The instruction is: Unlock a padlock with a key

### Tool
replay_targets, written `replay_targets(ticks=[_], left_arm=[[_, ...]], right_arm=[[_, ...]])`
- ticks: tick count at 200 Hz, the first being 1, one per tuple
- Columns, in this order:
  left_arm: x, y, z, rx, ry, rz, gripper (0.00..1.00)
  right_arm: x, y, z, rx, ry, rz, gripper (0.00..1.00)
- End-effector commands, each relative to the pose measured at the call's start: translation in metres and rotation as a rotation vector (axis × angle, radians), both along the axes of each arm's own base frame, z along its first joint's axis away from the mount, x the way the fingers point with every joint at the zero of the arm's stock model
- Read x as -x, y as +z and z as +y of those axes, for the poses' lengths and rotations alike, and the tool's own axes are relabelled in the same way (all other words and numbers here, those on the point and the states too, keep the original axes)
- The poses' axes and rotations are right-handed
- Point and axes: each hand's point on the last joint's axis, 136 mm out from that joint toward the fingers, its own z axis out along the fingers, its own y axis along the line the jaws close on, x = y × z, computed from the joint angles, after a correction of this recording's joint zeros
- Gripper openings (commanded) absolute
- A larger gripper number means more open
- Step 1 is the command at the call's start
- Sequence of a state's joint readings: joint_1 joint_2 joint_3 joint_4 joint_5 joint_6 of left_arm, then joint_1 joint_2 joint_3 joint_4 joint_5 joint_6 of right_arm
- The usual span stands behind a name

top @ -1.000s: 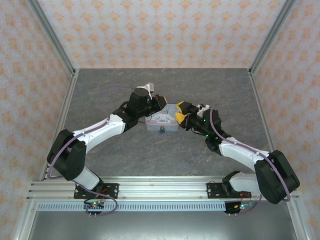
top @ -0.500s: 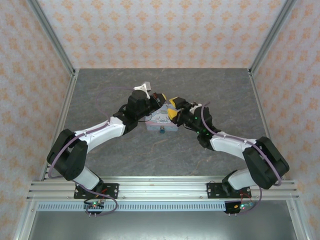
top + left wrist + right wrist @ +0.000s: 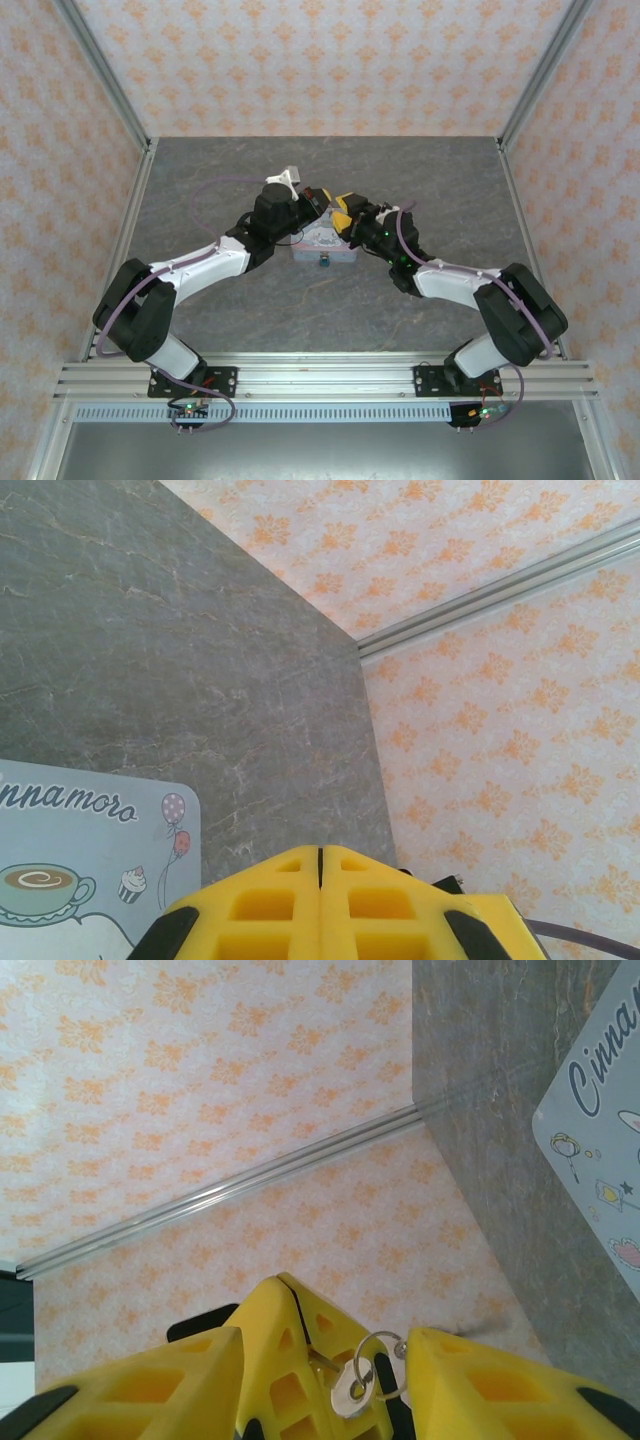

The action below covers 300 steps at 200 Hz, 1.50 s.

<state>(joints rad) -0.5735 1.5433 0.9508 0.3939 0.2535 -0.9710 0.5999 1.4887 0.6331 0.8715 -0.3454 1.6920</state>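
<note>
From above, the left arm reaches in from the near left. The left gripper (image 3: pixel 320 199) hangs over the far left corner of the pastel-blue tin (image 3: pixel 322 243), which lies on the grey table (image 3: pixel 230 170). That view is too small to show how its jaws stand. The left wrist camera settles it: the left gripper (image 3: pixel 320 855) has its two yellow fingers (image 3: pixel 270 905) pressed flat together along a thin seam, with the key held between them. Below and to the left of them is a corner of the tin (image 3: pixel 100 840), with its printed coffee cup and balloons.

At the middle of the tin's near edge sits the padlock (image 3: pixel 324 261), a small dark blue-green speck from overhead. It lies apart from both grippers.

The right arm comes in from the near right. The right gripper (image 3: pixel 344 211) is over the tin's far right corner, just beside the left one. From above I cannot make out anything in it. Its wrist camera shows the right gripper (image 3: pixel 350 1355) closing on the key (image 3: pixel 350 1396), whose silvery round head is not yet nipped between the yellow fingers (image 3: pixel 470 1380). A thin metal ring (image 3: pixel 379 1352) is looped through the key. The patterned wall is behind it, and a slice of the tin (image 3: pixel 600 1150) is at the right edge.
</note>
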Motion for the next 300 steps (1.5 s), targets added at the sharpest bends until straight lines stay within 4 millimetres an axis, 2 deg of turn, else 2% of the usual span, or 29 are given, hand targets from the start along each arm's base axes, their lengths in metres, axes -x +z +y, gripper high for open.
replay_targets(ticks=[1, 69, 115, 167, 189, 207, 228, 271, 300], left_arm=[[0.001, 0.023, 0.003, 0.045, 0.011, -0.058, 0.00], [0.001, 0.020, -0.001, 0.047, 0.002, -0.056, 0.00], [0.002, 0.020, -0.002, 0.045, 0.001, -0.053, 0.00], [0.003, 0.017, -0.001, 0.038, 0.009, -0.021, 0.00], [0.006, 0.016, 0.006, 0.025, 0.033, 0.024, 0.21], [0.011, 0.017, 0.017, 0.009, 0.059, 0.070, 0.48], [0.017, 0.020, 0.028, 0.000, 0.062, 0.119, 0.72], [0.033, 0.009, 0.042, 0.010, -0.001, 0.230, 0.88], [0.047, -0.010, 0.048, -0.049, -0.048, 0.288, 0.92]], right_arm=[[-0.006, 0.026, 0.004, -0.067, -0.014, -0.060, 0.42], [-0.006, 0.026, 0.006, -0.082, -0.005, -0.067, 0.21], [-0.003, 0.023, 0.003, -0.083, -0.009, -0.064, 0.00], [0.002, 0.015, -0.001, -0.059, -0.014, -0.064, 0.00], [0.006, 0.009, -0.007, 0.009, -0.013, -0.083, 0.00], [0.011, -0.001, -0.015, 0.104, -0.014, -0.094, 0.00], [0.015, -0.008, -0.024, 0.218, -0.013, -0.133, 0.00], [0.027, -0.014, -0.035, 0.533, 0.035, -0.341, 0.00], [0.038, -0.017, -0.043, 0.659, 0.052, -0.464, 0.00]])
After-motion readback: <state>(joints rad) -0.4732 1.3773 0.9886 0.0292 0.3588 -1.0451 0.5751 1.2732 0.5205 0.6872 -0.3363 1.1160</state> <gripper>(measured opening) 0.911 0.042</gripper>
